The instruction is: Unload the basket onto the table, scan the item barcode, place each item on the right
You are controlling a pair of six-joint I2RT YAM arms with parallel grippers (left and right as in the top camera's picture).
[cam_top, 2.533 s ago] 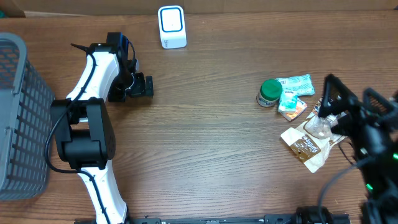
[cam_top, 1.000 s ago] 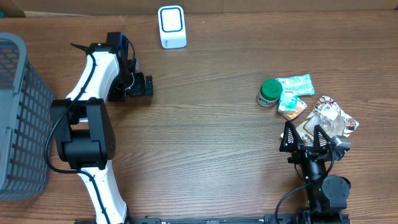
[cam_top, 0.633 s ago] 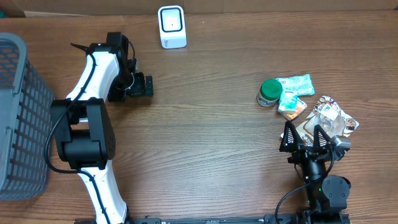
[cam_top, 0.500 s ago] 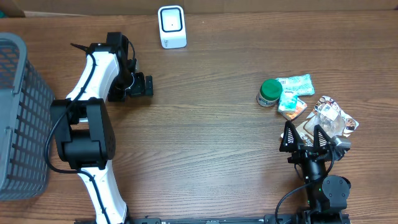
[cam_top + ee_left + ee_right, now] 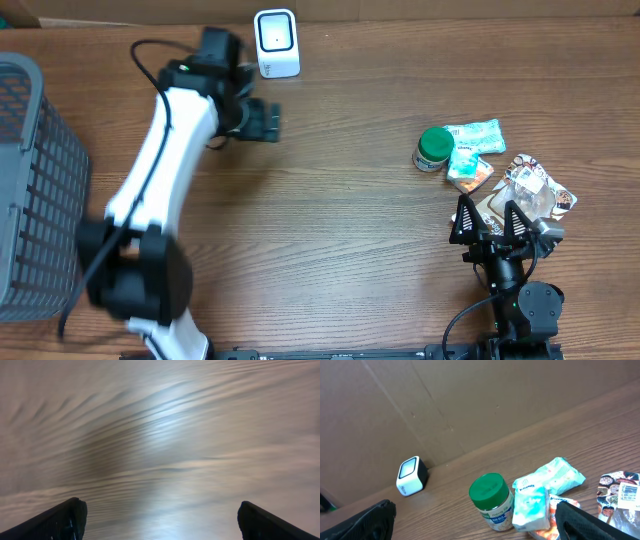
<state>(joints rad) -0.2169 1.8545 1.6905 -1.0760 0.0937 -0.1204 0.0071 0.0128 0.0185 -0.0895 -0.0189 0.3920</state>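
Wooden table before a cardboard wall; the white scanner stands at the far edge, left gripper beside it, jaws wide and empty; right gripper, likewise spread, faces the jar and packets heaped near it, at rest.

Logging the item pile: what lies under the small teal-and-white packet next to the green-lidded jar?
An orange packet pokes out beneath the small teal-and-white packet; most of it is covered.
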